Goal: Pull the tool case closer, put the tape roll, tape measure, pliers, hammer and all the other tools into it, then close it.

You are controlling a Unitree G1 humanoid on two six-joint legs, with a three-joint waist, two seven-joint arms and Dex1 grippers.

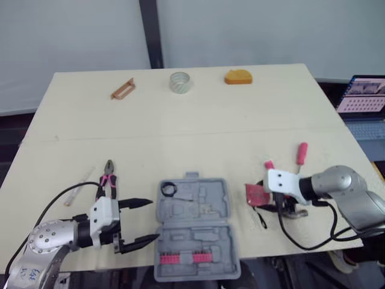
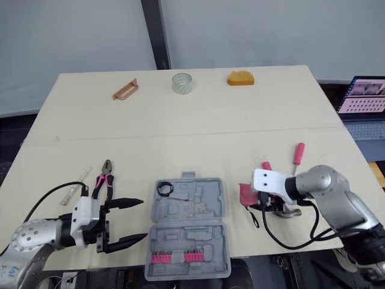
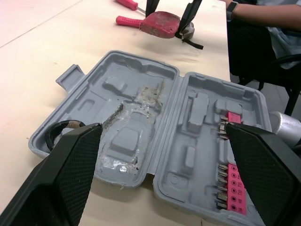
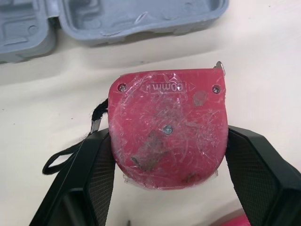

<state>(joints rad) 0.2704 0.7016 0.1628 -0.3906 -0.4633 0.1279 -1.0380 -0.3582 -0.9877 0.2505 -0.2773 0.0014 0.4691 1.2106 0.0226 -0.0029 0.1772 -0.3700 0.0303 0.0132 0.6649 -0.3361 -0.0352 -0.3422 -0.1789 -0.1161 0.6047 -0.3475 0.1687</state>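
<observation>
The tool case (image 1: 204, 201) lies open at the near edge of the tabletop (image 1: 240, 126), between the two arms; its nearer half carries a red strip of bits (image 1: 186, 258). The right claw (image 4: 168, 155) is closed on the red tape measure (image 1: 255, 194), one finger against each side, just to the right of the case; we cannot tell whether the body is clear of the tabletop. The left claw (image 1: 153, 220) stands wide open and holds nothing, its fingertips just beside the left rim of the case. We judge the step in hand to be the transfer of the tape measure into the case. To do it well, we lift before we traverse, so that the body does not catch the case rim. We mind the black strap (image 1: 260, 218) trailing from the body and lay it inside the tray, not across the hinge or rim, where it could block closing. We pick a recess away from the small black ring (image 1: 168, 189) in the far-left corner, lower until the body seats, then release. The pliers (image 1: 107, 182) lie near the left claw; the tape roll (image 1: 180, 82) sits at the far edge, well apart
</observation>
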